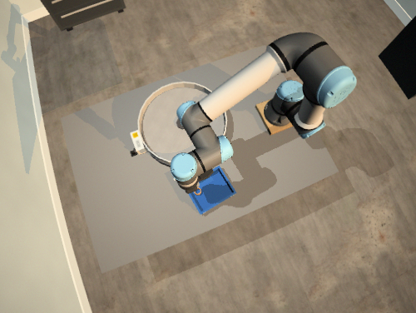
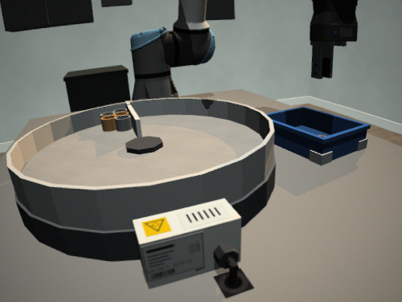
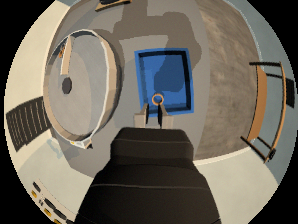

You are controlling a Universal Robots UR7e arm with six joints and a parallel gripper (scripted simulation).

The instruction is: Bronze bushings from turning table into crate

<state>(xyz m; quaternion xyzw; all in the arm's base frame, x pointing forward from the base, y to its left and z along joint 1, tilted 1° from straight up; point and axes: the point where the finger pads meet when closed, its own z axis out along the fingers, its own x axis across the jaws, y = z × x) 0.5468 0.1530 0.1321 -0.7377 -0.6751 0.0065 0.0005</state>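
"Jaws?"

"Partly open, empty — above the crate [image 1: 197,206] [image 2: 295,138] [image 3: 190,82], near the bench's [image 1: 125,208] [image 2: 322,241] [image 3: 129,55] long edge."

"Bushings?"

"One bronze bushing [image 1: 200,192] [image 2: 322,136] [image 3: 157,94] in the crate — bronze [image 2: 108,124] and steel ones [image 2: 123,124] on the turning table [image 1: 141,112] [image 2: 145,205] [image 3: 114,85]."

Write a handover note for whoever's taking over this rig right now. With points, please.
Gripper [image 1: 193,191] [image 2: 322,76] [image 3: 153,110]: raised above the crate [image 1: 200,209] [image 2: 347,133] [image 3: 190,85], jaws apart, nothing between them.
Done: one bronze bushing [image 1: 200,191] [image 2: 322,136] [image 3: 163,98] is in the crate, released; stillness can't be confirmed from this moment.
On the turning table [image 1: 160,125] [image 2: 80,169] [image 3: 90,100]: at least two bronze bushings [image 2: 108,124] [image 3: 61,51], clustered with steel bushings [image 2: 123,124] by the upright divider [image 2: 136,120] [image 3: 66,60].
Left: move those bronze ones over, let go, leave the steel, check nothing in the crate moves.
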